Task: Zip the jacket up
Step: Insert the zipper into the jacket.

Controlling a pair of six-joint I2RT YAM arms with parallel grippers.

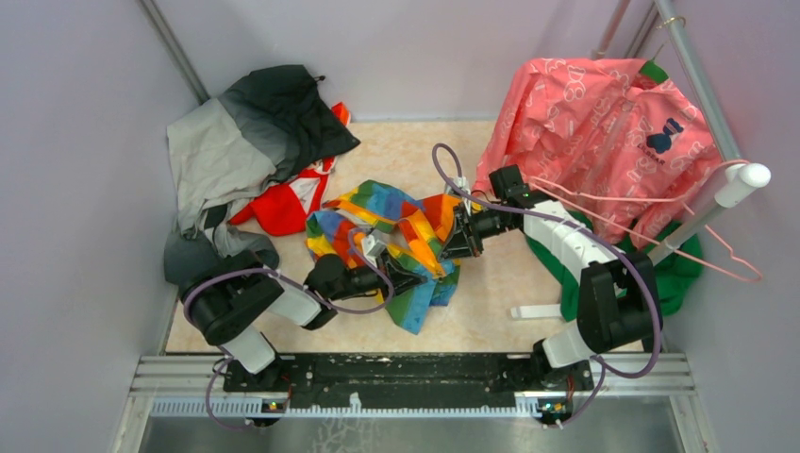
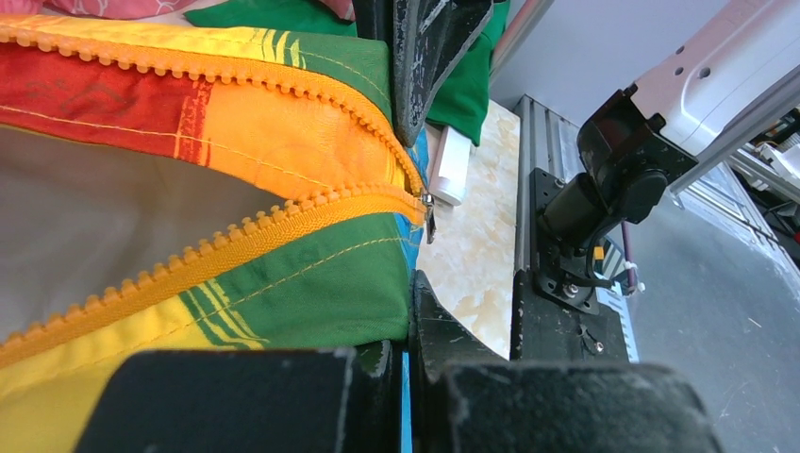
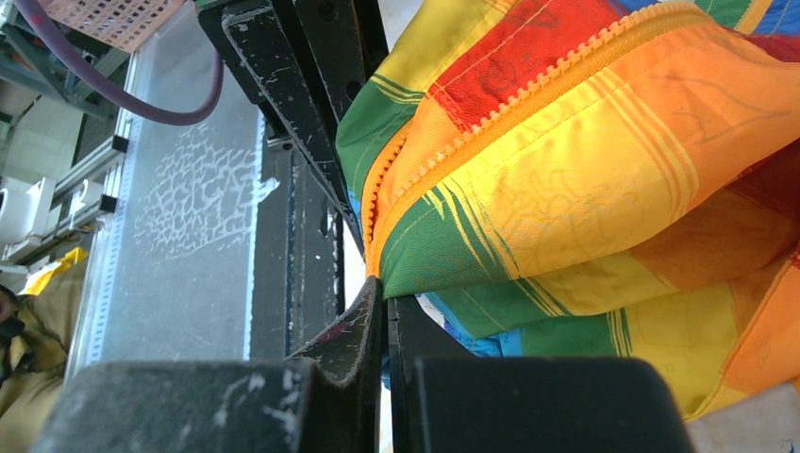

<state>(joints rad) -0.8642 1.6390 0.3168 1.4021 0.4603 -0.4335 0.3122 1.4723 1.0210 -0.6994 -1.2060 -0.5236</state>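
The rainbow-striped jacket (image 1: 387, 231) lies bunched in the middle of the table between both arms. In the left wrist view its orange zipper (image 2: 283, 212) stands open in a V over the pale lining, and the two rows meet at the slider (image 2: 427, 206). My left gripper (image 2: 412, 288) is shut on the green and blue hem just below the slider. My right gripper (image 3: 385, 288) is shut on the jacket's edge (image 3: 491, 245) at the foot of the zipper (image 3: 528, 94). In the top view the left gripper (image 1: 415, 274) and right gripper (image 1: 455, 241) sit close together.
A grey-and-black jacket (image 1: 250, 132) and a red garment (image 1: 283, 203) lie at the back left. A pink patterned garment (image 1: 604, 132) hangs on a white rail (image 1: 745, 179) at the right, with green cloth (image 1: 679, 269) below. A white piece (image 1: 536, 310) lies near the right arm.
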